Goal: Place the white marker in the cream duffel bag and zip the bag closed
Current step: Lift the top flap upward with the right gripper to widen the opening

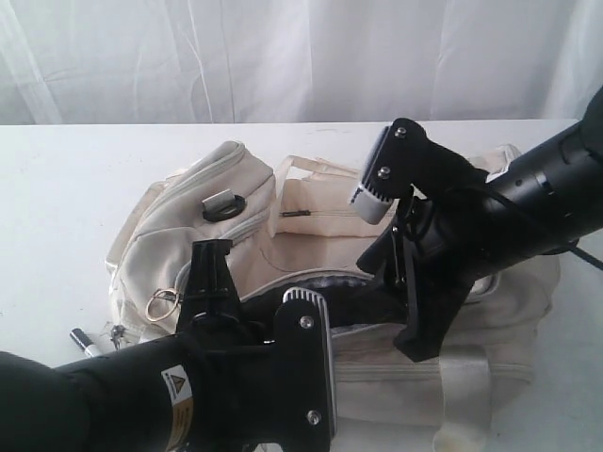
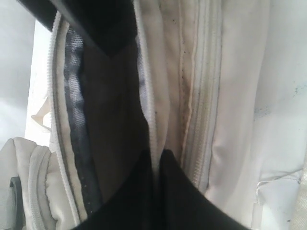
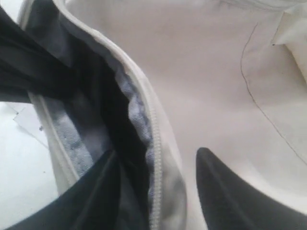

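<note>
The cream duffel bag (image 1: 311, 235) lies across the middle of the white table, its top zipper open on a dark lining (image 2: 110, 124). The white marker (image 1: 85, 342) with its black cap rests on the table by the bag's left end, apart from both grippers. My left gripper (image 2: 157, 155) is shut on one zipper edge (image 2: 151, 110) of the opening. My right gripper (image 3: 157, 152) is open and straddles the other zipper edge (image 3: 154, 143), one finger inside the bag and one over the outer fabric (image 3: 216, 72). In the exterior view the right gripper (image 1: 394, 311) reaches down into the opening.
A side pocket with a black clip (image 1: 224, 206) and a metal ring (image 1: 162, 302) sits at the bag's left end. A white curtain (image 1: 283, 56) closes off the back. Bare table (image 1: 57, 207) shows to the left of the bag.
</note>
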Controlling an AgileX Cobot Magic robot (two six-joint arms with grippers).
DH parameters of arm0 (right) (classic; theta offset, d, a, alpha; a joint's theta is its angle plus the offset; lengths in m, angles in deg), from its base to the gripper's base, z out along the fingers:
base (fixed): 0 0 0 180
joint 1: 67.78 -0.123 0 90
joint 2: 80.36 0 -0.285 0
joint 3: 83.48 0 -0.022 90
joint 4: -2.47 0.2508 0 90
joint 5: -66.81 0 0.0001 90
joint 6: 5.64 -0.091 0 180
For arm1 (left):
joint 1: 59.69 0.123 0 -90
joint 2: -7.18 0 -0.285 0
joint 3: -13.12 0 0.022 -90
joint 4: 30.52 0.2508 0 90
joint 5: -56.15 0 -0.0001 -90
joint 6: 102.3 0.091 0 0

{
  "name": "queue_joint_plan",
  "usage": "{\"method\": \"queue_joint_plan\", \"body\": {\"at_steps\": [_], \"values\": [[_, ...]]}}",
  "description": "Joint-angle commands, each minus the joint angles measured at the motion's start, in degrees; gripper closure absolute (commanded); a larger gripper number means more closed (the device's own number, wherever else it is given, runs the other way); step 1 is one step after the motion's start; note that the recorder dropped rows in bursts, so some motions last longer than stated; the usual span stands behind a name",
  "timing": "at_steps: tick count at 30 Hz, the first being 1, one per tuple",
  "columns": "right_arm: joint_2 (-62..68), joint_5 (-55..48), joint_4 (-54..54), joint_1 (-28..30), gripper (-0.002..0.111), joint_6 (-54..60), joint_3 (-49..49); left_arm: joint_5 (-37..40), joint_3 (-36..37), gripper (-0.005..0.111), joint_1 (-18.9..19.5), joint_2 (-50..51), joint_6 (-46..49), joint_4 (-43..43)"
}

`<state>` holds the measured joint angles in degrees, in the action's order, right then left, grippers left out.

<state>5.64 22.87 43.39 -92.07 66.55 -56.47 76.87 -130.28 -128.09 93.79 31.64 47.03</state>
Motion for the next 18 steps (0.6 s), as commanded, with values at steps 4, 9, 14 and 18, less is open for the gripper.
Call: {"method": "queue_joint_plan", "body": {"at_steps": [4,9,14,18], "values": [[1.97,8.22,-0.09,0.29,0.094,1.41,-0.44,1.88,-0.15,0.107,-0.28,-0.14,-0.66,-0.14],[1.86,14.95,0.82,0.29,0.106,1.29,-1.20,1.88,-0.15,0.107,-0.28,-0.14,-0.66,-0.14],[1.86,19.36,0.82,0.29,0.106,1.05,-5.71,1.22,-0.15,0.107,-0.28,-0.14,-0.66,-0.24],[2.57,22.91,0.60,0.29,0.106,1.05,-9.24,0.83,-0.15,0.107,-0.28,-0.14,-1.64,-0.35]]}}
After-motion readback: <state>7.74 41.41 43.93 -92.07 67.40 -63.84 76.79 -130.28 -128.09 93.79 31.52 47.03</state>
